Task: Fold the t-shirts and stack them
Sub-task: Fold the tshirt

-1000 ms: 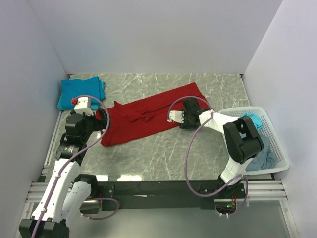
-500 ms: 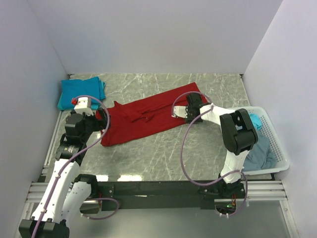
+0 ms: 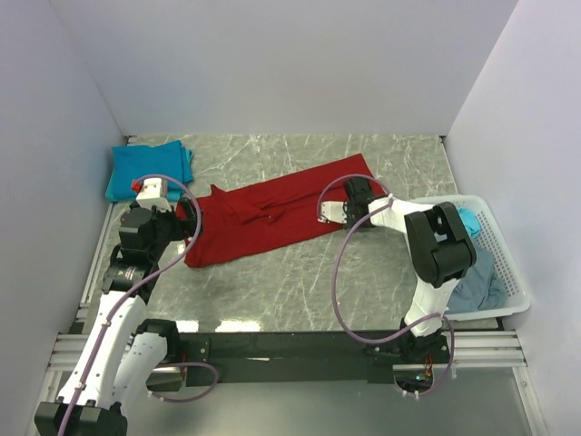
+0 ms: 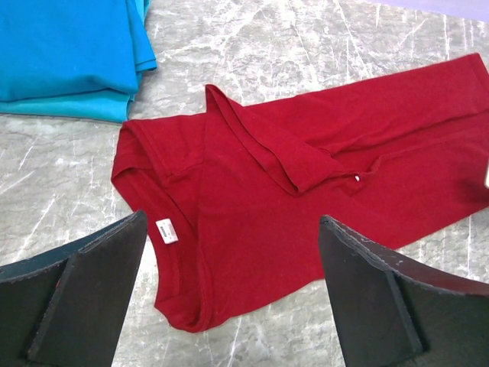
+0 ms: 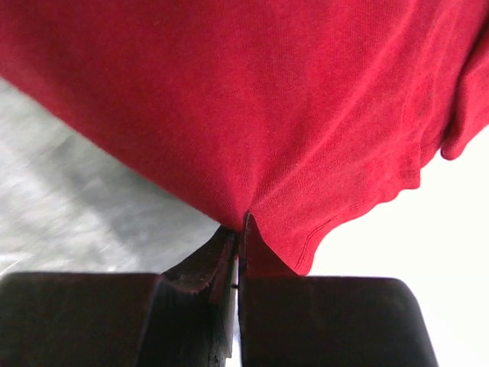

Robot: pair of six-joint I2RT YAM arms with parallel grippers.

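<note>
A bright red t-shirt [image 3: 272, 213] lies spread in a diagonal across the marble table. My right gripper [image 3: 352, 193] is at its right end, jaws shut on a pinch of red cloth [image 5: 252, 99] next to the hem; the right gripper [image 5: 241, 229] shows no gap. My left gripper [image 3: 188, 222] hovers wide open above the shirt's left end, where the red shirt [image 4: 306, 176] shows a collar with a white label [image 4: 166, 230]. Nothing sits between the fingers of the left gripper [image 4: 233, 229]. A folded teal t-shirt [image 3: 150, 171] lies at the back left.
A white lattice basket [image 3: 510, 272] stands at the right edge, holding a teal shirt [image 3: 467, 218] and a grey-blue shirt [image 3: 481, 283]. The folded teal shirt [image 4: 69, 53] is just beyond the red collar. White walls close off the back and both sides.
My right gripper has shifted a little towards the back right along the red shirt's end and has closed on the cloth. The left arm has stayed still.
</note>
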